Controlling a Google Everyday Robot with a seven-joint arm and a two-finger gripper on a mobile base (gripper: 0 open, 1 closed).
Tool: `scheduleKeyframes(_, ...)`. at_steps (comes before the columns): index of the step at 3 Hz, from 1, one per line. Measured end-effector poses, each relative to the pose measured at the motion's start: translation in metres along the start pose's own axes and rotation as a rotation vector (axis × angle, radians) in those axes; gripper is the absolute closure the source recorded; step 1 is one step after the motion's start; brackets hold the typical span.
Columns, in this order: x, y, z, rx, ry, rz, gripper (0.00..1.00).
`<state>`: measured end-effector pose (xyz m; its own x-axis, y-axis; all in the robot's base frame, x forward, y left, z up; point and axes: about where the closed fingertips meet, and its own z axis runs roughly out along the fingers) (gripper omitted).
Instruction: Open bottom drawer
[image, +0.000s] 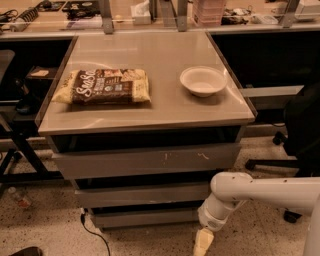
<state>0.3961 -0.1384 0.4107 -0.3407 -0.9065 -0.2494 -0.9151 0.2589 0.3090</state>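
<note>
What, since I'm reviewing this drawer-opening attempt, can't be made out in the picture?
Cream claw, low and right of centre in the camera view, just right of the lowest drawer: cut off by the bottom edge.
Narrow plain grey bottom drawer front: right end hidden behind the white robot arm; contact with the claw cannot be told.
Brown snack bag: small print too small to read.
Black office chair: cut off by the right edge.

The snack bag (102, 86) on the tabletop (165, 50), left of centre, carries big white lettering beginning "Sk"; its smaller print is unreadable. The hand (203, 244) hangs at the bottom right.
</note>
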Motion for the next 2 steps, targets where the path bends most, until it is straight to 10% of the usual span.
scheduleKeyframes(2,0.003,-0.034,0.068,0.033,-0.055,0.033,0.0)
